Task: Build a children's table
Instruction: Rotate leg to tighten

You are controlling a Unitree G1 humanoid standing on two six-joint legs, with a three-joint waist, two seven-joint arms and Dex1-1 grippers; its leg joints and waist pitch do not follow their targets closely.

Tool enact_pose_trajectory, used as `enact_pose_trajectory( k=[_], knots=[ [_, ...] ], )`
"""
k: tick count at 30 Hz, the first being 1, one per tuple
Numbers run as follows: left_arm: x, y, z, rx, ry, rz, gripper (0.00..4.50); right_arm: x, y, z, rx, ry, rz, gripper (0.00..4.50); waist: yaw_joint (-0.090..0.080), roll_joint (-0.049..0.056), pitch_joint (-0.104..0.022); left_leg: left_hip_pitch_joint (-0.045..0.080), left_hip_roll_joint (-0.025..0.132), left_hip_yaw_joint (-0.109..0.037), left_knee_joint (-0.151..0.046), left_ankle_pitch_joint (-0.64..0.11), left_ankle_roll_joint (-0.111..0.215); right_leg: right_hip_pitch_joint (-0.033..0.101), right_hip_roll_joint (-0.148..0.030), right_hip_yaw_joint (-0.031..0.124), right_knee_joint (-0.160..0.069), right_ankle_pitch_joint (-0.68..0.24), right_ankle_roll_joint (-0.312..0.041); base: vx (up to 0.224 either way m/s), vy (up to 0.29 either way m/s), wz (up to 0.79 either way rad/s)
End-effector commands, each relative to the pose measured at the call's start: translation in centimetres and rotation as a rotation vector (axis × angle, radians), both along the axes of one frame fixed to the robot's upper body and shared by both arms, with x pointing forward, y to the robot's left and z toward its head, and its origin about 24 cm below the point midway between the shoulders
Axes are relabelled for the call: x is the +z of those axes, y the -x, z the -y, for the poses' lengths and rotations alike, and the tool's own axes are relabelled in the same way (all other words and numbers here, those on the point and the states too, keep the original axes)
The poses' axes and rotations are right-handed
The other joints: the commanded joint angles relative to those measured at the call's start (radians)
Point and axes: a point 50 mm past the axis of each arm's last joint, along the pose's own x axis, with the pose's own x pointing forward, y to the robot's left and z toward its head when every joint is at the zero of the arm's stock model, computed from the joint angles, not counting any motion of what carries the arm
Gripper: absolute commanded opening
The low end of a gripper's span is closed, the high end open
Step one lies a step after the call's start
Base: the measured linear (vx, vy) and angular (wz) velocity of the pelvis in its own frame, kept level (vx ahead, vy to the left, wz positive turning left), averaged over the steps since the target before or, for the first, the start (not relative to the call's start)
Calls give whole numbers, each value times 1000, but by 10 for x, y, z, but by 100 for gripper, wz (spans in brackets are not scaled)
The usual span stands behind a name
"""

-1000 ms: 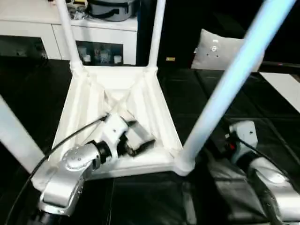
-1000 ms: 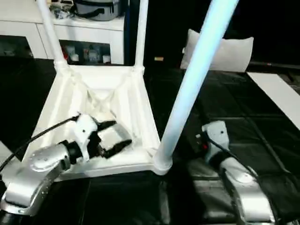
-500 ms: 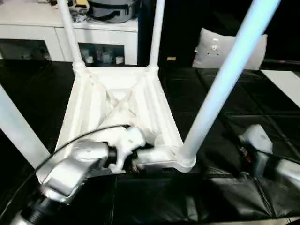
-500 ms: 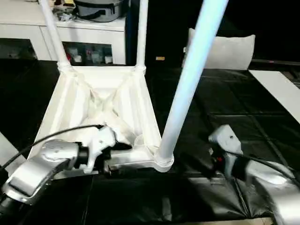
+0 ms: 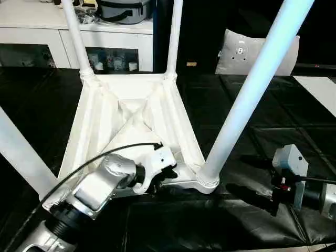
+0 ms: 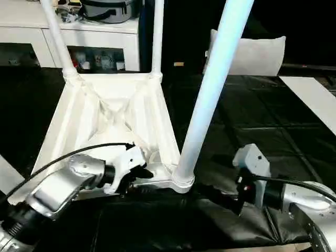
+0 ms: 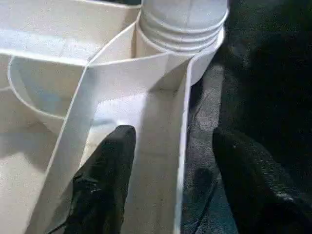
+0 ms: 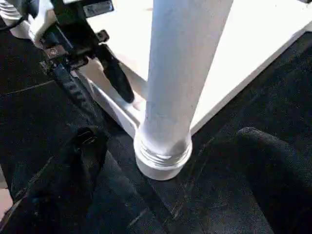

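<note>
The children's table (image 5: 131, 121) lies upside down on the black mat, ribbed underside up. Its legs stand in the corner sockets: two far ones (image 5: 76, 37) (image 5: 175, 37), a near-left one (image 5: 18, 152) and a near-right one (image 5: 252, 84). My left gripper (image 5: 160, 181) is at the table's near rim, beside the near-right socket. In the left wrist view one finger (image 7: 102, 180) is inside the rim wall (image 7: 180, 146) and the other outside, both clear of it. My right gripper (image 5: 252, 178) is raised above the mat, open, its fingers (image 8: 83, 161) either side of the near-right leg's base (image 8: 163, 146) without touching.
A white cabinet (image 5: 31, 26) with glass doors and a grey pot (image 5: 126, 9) on top stands at the back left. A pale grey cushion (image 5: 252, 52) leans at the back right. Black mat (image 5: 294, 121) lies all around; a white panel (image 5: 320, 89) lies at the far right.
My left gripper has come down from over the ribbed underside to the near rim and its fingers have narrowed. My right gripper has swung round to point at the near-right leg's base.
</note>
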Motion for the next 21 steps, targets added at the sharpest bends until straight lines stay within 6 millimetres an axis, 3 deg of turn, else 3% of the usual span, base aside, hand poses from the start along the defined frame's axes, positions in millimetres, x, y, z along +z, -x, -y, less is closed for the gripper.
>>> enact_pose_trajectory(
  k=[1,3,4,6,7,10,13,14,18,21],
  knots=[
    [2,-5,1,6,-32,23,229,3,2,-2,14,6,-4,450,5,-2,-38,11,86,-34,-78,-175,52,18,-104,55,-99,-97,-210,0,0,0],
    [0,-6,1,9,-41,23,214,4,2,-3,21,2,-8,450,4,-3,-37,12,86,-34,-80,-187,49,18,-105,55,-100,-116,-208,0,0,0],
    [0,-6,1,11,-45,24,182,4,2,-3,23,3,-10,450,5,-2,-37,12,87,-34,-80,-192,47,18,-106,55,-101,-122,-207,0,0,0],
    [0,-8,1,17,-51,26,184,5,2,-3,24,5,-12,450,4,-7,-35,12,87,-34,-81,-198,45,17,-106,56,-103,-132,-202,0,0,0],
    [0,-9,2,24,-54,31,188,5,1,-3,25,6,-13,450,5,-4,-36,12,87,-34,-81,-193,46,17,-108,57,-102,-136,-201,0,0,0],
    [-1,-10,2,23,-59,37,145,5,1,-3,27,8,-13,450,5,-5,-34,12,87,-34,-81,-200,43,16,-109,57,-105,-157,-199,0,0,0],
    [-3,-10,0,9,-93,51,141,5,0,-3,28,9,-13,450,5,-6,-32,11,87,-35,-84,-214,38,14,-109,58,-109,-190,-189,0,0,0],
    [-4,-10,-1,4,-103,53,110,5,0,-3,29,9,-13,450,5,-7,-31,12,88,-35,-84,-222,36,13,-109,58,-110,-205,-185,0,0,0],
    [-5,-12,-4,3,-134,75,100,4,-1,-2,22,7,-10,450,5,-6,-29,13,88,-36,-87,-245,26,10,-111,59,-115,-252,-173,0,0,0],
    [-3,-17,-8,17,-108,109,57,4,-2,-3,19,-2,-8,450,4,-8,-28,12,87,-37,-88,-254,23,9,-112,59,-118,-280,-164,0,0,0]
  ],
)
